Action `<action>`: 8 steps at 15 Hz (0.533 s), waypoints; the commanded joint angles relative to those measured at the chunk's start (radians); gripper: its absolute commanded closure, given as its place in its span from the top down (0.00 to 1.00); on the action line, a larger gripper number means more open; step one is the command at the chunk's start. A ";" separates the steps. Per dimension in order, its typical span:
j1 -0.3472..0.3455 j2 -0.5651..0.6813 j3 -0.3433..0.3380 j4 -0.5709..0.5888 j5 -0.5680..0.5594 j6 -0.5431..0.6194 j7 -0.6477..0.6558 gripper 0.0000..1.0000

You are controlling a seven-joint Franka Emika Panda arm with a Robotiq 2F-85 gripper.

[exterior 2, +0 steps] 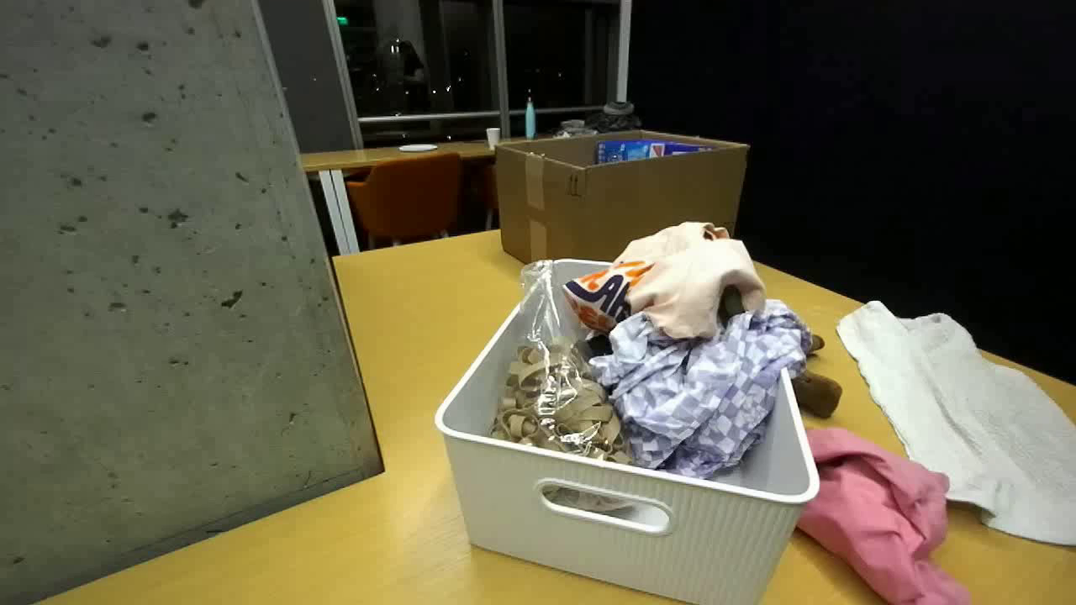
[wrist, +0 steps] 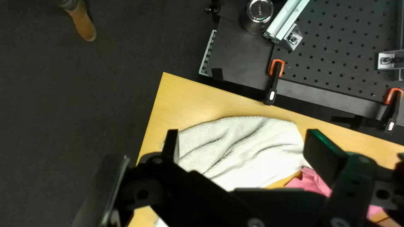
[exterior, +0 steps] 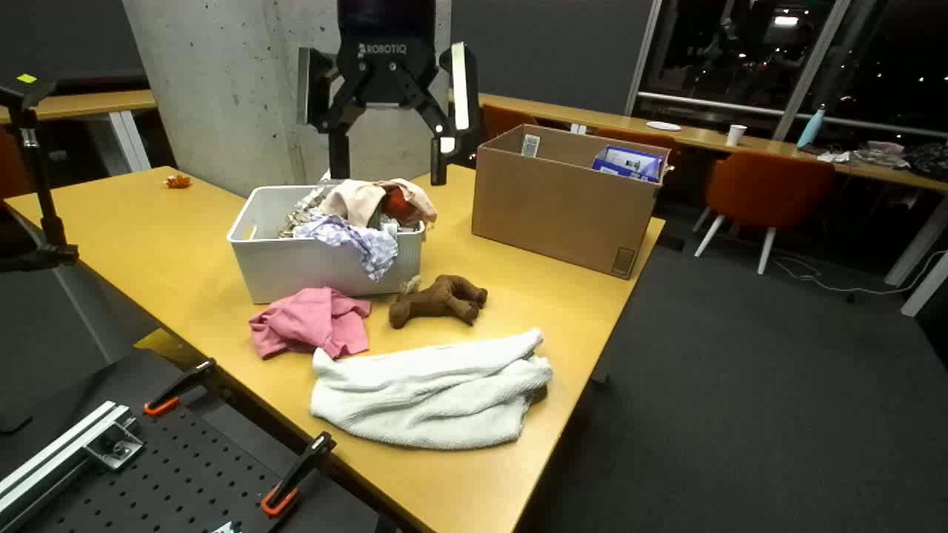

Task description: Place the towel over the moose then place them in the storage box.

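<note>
A brown plush moose [exterior: 438,300] lies on its side on the table, in front of the grey-white plastic bin [exterior: 326,270]. In an exterior view the bin mostly hides it, with brown parts [exterior 2: 817,395] showing. The white towel [exterior: 433,392] lies loosely spread near the table's corner; it also shows in an exterior view [exterior 2: 967,412] and the wrist view [wrist: 243,151]. A small dark patch shows at its right edge; I cannot tell what it is. My gripper [exterior: 389,180] is open and empty, a little way above the table. In the wrist view its fingers [wrist: 243,142] frame the towel below, apart from it.
The bin holds crumpled cloths [exterior 2: 698,378] and a clear bag of tan strips [exterior 2: 563,403]. A pink cloth [exterior: 315,322] lies between bin and towel. A cardboard box [exterior: 563,203] with a blue package stands at the back. Clamps [exterior: 300,474] grip the near table edge.
</note>
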 commanded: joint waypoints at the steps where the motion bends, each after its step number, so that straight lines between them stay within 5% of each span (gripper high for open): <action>1: -0.008 0.001 0.008 0.003 0.002 -0.002 -0.001 1.00; 8: -0.035 -0.071 -0.005 -0.186 0.188 0.123 0.265 1.00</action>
